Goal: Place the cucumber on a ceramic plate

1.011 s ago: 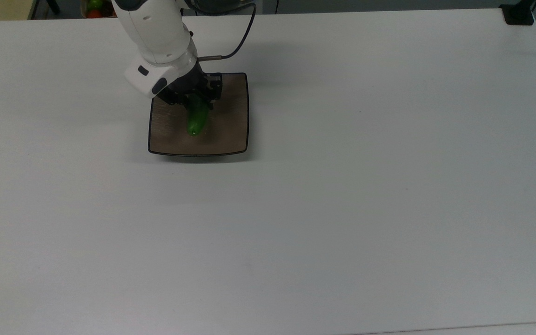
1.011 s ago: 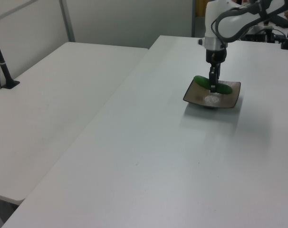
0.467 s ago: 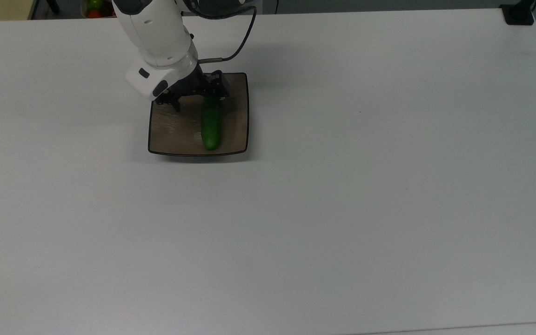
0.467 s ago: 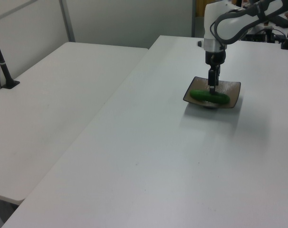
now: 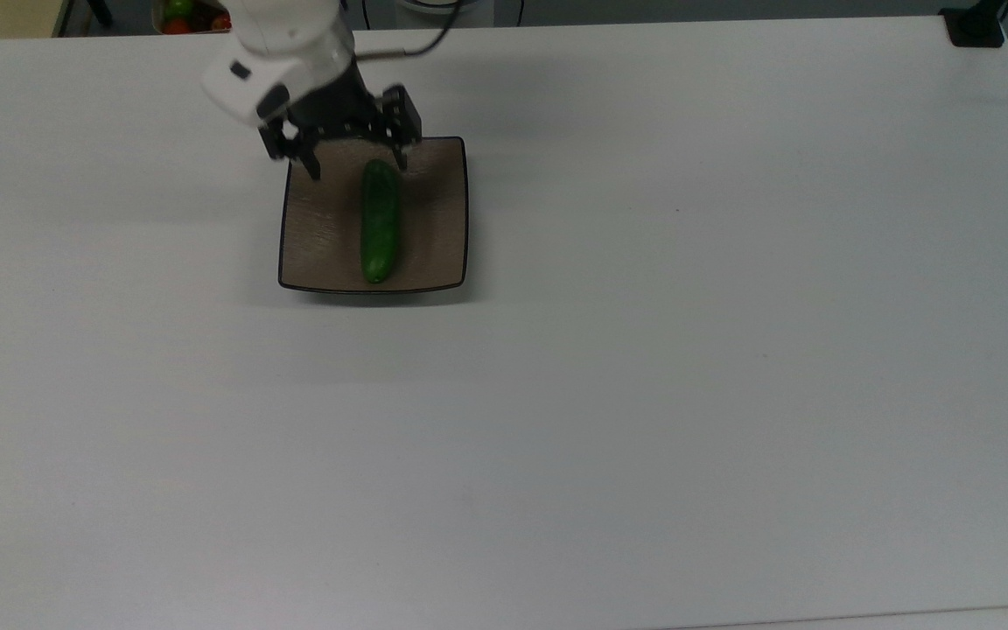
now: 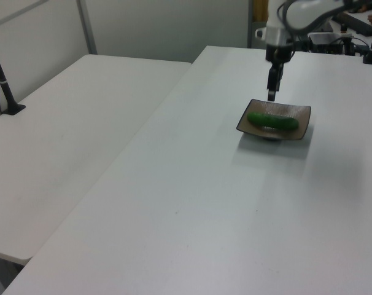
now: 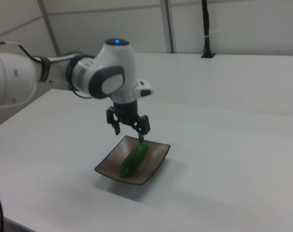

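Observation:
The dark green cucumber (image 5: 379, 220) (image 6: 272, 120) (image 7: 134, 159) lies flat on the square brown ceramic plate (image 5: 432, 232) (image 6: 301, 118) (image 7: 155, 162), running the plate's length a little off its middle. My gripper (image 5: 353, 163) (image 6: 271, 93) (image 7: 129, 132) hangs open above the plate's far edge in the top view, over the cucumber's upper end and apart from it. Nothing is between its fingers.
The plate sits on a wide white table (image 5: 644, 350). A second white table (image 6: 69, 117) adjoins it on the left view's left. A black post mount (image 5: 975, 26) stands at the top view's far right corner. Red and green items (image 5: 182, 15) lie beyond the table's far edge.
A second ago my gripper held the cucumber tilted over the plate. It let go, the cucumber settled flat on the plate, and the gripper rose and drew back toward the plate's far edge.

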{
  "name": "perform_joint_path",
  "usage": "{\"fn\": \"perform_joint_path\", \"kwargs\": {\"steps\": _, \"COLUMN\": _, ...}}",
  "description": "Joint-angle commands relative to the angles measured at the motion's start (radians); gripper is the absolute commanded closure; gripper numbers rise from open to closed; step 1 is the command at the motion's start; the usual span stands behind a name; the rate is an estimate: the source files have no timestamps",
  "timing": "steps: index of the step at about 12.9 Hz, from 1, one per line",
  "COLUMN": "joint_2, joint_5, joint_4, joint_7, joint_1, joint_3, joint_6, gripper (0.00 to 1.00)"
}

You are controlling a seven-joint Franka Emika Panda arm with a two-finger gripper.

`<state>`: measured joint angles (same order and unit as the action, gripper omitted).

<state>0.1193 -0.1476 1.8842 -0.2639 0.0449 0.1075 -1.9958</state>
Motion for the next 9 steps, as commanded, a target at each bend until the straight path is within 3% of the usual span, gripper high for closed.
{"fn": "perform_joint_path", "kwargs": {"steps": 1, "joint_2": -0.093, "joint_5": -0.001, "joint_4": -0.112, "joint_7": 0.02, "joint_1": -0.016, "joint_3": 0.02, "joint_6": 0.229, "gripper": 0.0}}
{"fn": "perform_joint_path", "kwargs": {"steps": 3, "joint_2": -0.116, "joint_5": -0.01, "joint_4": -0.193, "joint_7": 0.159, "joint_1": -0.004, "joint_3": 0.024, "joint_6": 0.285, "gripper": 0.0}}
{"fn": "perform_joint_path", "kwargs": {"steps": 5, "joint_2": -0.131, "joint_5": 0.032, "joint_4": -0.2, "joint_7": 0.268, "joint_1": 0.039, "joint_3": 0.003, "joint_6": 0.279, "gripper": 0.0}}
{"fn": "perform_joint_path", "kwargs": {"steps": 7, "joint_2": -0.132, "joint_5": 0.112, "joint_4": -0.195, "joint_7": 0.358, "joint_1": 0.044, "joint_3": -0.081, "joint_6": 0.278, "gripper": 0.0}}
{"fn": "perform_joint_path", "kwargs": {"steps": 9, "joint_2": -0.127, "joint_5": 0.169, "joint_4": -0.191, "joint_7": 0.408, "joint_1": 0.039, "joint_3": -0.127, "joint_6": 0.281, "gripper": 0.0}}
